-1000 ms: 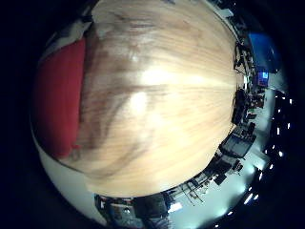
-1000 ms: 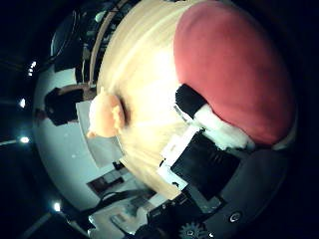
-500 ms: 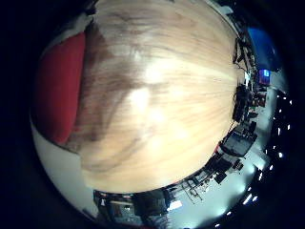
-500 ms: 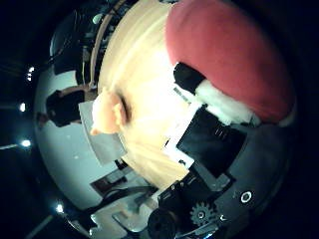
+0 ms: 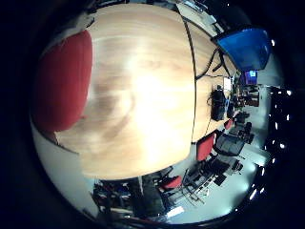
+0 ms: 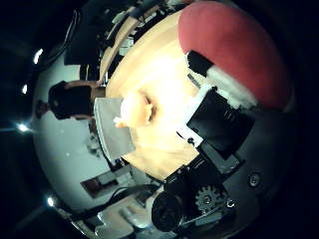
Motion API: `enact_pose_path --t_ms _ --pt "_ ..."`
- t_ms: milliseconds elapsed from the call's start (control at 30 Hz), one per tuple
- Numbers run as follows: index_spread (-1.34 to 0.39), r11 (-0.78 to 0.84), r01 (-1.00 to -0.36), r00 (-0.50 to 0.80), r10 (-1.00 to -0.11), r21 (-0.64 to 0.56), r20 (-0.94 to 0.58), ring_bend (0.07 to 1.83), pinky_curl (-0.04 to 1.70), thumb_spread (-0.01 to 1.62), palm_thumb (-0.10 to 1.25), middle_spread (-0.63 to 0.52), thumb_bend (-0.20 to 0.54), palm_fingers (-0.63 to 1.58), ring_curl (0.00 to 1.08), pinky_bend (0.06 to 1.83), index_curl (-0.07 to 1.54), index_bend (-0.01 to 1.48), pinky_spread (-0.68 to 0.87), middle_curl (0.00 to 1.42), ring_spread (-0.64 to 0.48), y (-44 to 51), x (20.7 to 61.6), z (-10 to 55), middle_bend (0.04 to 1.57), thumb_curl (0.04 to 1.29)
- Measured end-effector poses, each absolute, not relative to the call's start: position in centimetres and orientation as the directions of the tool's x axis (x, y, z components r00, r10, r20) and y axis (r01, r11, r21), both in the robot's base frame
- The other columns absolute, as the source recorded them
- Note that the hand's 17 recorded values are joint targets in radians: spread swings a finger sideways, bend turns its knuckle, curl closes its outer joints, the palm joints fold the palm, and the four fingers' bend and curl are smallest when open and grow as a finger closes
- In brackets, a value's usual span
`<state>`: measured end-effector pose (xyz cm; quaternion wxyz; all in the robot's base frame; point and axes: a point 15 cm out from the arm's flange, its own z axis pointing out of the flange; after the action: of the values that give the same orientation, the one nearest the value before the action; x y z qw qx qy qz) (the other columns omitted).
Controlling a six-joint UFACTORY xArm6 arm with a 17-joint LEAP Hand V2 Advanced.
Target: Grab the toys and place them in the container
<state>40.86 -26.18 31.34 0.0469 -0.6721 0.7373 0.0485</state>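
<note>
While the hand [image 6: 219, 149] hangs over the tabletop [image 5: 143, 95], finger state unclear, it likely must reach the pale toy [image 6: 135, 110].

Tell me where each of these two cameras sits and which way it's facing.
Little finger side palm view: on the palm, looking down at the wooden table and a blue monitor; part of the hand shows.
Thumb side palm view: on the palm, facing a pale toy on the table, past the hand.
Both show the table and the red part of the hand.
</note>
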Motion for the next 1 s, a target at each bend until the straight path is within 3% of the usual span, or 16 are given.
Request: enact_pose_path --t_ms 433,1000 --pt "-0.56 -0.116 -0.984 0.13 -0.986 -0.138 -0.1 1.21 0.43 0.91 1.08 -0.43 -0.02 1.2 0.47 1.23 0.54 0.41 -0.45 0.6 -0.34 -13.7 41.4 41.0 0.82 0.37" --pt "-0.57 -0.374 -0.913 0.392 -0.914 -0.161 -0.106 1.21 0.46 0.93 1.08 -0.43 -0.017 1.19 0.47 1.2 0.61 0.36 -0.48 0.6 -0.34 4.3 40.5 43.2 0.83 0.36"
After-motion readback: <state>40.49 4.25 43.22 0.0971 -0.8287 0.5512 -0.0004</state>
